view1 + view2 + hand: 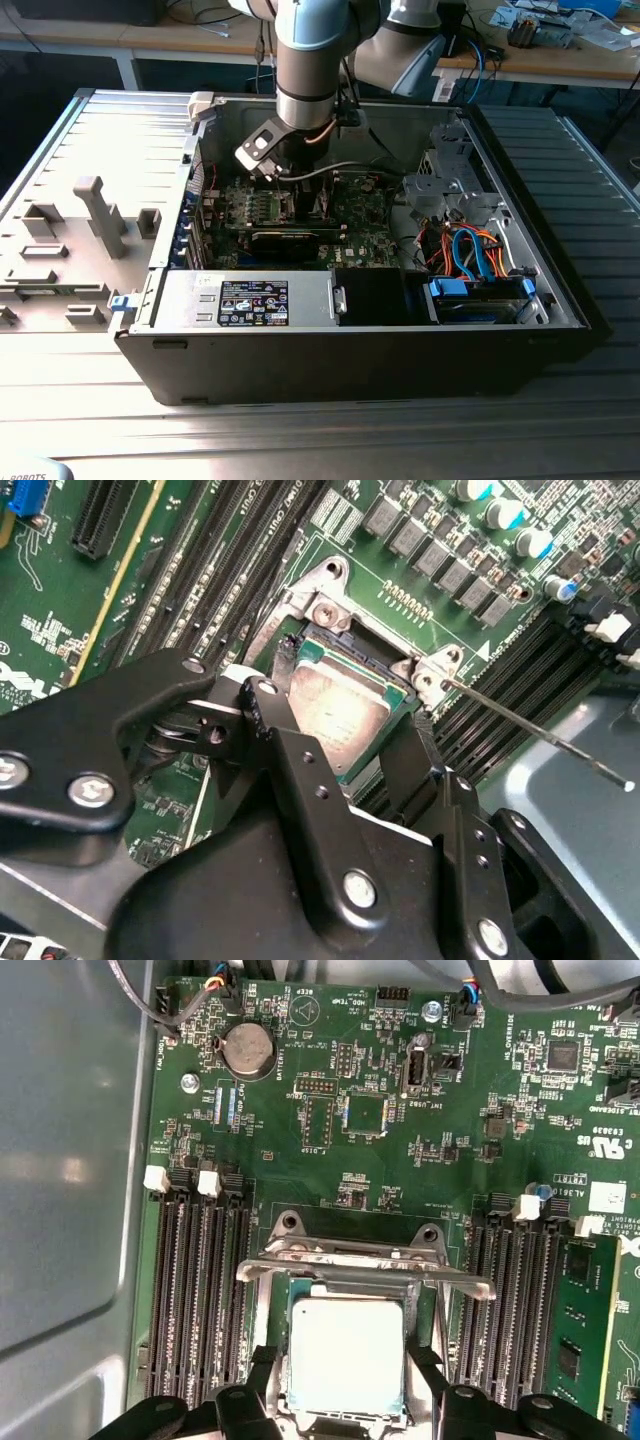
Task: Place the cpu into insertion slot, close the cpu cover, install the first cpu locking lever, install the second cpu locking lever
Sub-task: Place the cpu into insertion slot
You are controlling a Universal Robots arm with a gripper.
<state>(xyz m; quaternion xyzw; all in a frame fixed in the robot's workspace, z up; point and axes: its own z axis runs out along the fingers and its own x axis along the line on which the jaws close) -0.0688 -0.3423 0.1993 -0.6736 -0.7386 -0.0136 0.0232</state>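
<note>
**A:** Where is the arm point(305, 70) in the exterior view?

**B:** It reaches straight down into the open computer case point(350, 360), which lies on its side on the ribbed metal tabletop point(300, 440). Its wrist hangs over the green circuit board point(365, 235). That view also takes in blue and orange cables point(470, 250) at the exterior view's right and grey blocks point(100, 215) on the tabletop at its left.

**A:** And the claw point(340, 735)?

**B:** Both wrist views show it close up. Its two black fingers point(268, 715) are drawn in against opposite edges of the chip point(335, 700), so it grips the chip between them.

**A:** Where is the chip, then?

**B:** In the first wrist view the chip point(345, 1345) lies square over the socket point(265, 1310), silver face up. Whether it is fully seated or a touch above cannot be told.

**A:** The cover?

**B:** The cover point(350, 1256) is raised at the hinge side, clear of the chip.

**A:** Does the second wrist view add anything?

**B:** A thin metal lever point(530, 730) juts out from the socket's corner across the long black slots point(500, 695).
</note>
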